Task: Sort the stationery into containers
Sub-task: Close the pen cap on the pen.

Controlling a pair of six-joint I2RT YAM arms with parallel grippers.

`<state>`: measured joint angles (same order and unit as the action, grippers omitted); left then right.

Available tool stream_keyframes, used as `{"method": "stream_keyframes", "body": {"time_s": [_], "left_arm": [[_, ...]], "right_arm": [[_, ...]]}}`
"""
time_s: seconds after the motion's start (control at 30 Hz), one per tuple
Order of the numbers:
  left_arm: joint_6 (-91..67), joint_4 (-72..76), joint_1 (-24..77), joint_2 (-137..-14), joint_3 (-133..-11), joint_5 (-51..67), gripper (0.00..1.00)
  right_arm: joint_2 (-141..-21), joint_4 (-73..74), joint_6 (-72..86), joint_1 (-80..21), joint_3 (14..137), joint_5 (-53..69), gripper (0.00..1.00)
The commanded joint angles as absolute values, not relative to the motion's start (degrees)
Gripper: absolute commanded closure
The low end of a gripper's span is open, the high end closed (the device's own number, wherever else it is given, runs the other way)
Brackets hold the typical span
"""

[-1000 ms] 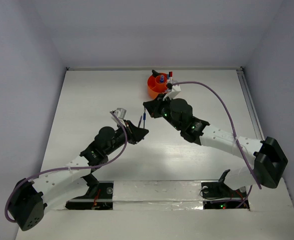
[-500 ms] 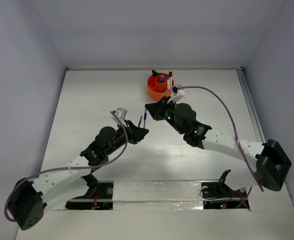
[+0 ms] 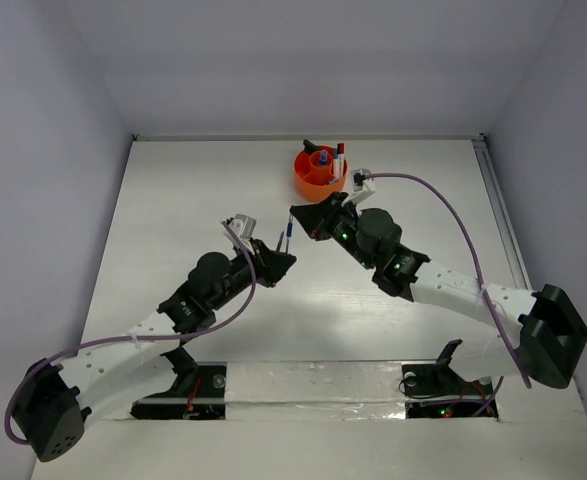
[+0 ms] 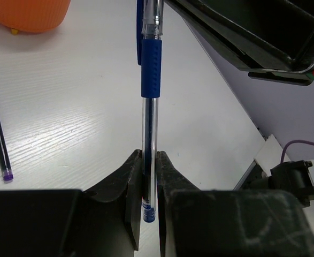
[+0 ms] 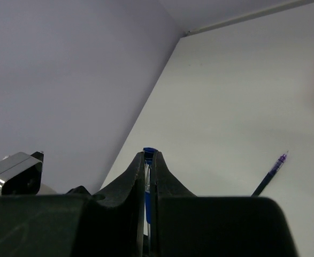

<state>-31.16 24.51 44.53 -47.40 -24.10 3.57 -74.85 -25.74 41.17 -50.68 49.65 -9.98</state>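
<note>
Blue pen (image 4: 151, 69) stays pinched in both left gripper (image 4: 148, 160) and right gripper (image 5: 150, 160); right arm shifts outward, handover unfinished.

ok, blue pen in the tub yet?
Out. The blue pen is clamped in the left gripper, short of the orange tub.

place: robot lab cell | evidence: bare white table (image 3: 173, 190) — plain walls (image 3: 303, 60) enclosing it

Tub (image 3: 313, 184) on table (image 3: 173, 200), behind pen (image 3: 289, 233).
</note>
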Motion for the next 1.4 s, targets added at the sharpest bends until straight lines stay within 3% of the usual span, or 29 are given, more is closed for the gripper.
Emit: {"method": "stream_keyframes", "body": {"time_s": [0.0, 0.7, 1.07, 1.37], "left_arm": [[-28.66, 29.36, 43.24, -45.35, -28.74, -3.87, 1.0], [-25.49, 24.35, 43.24, -44.03, -38.67, -4.04, 1.0], [-23.64, 19.34, 43.24, -45.44, -47.46, -3.26, 1.0], [-28.21, 16.26, 43.24, -45.18, -38.96, 2.81, 1.0]], "right_arm": [[-74.0, -19.34, 41.13, -52.03, 48.52, -0.44, 1.0], [-74.44, -17.66, 38.84, -55.28, 39.73, 12.66, 1.0], [-76.55, -18.63, 39.02, -58.54, 37.18, 11.17, 1.0], [-71.46, -13.27, 35.16, -55.47, 46.84, -1.93, 1.0]]}}
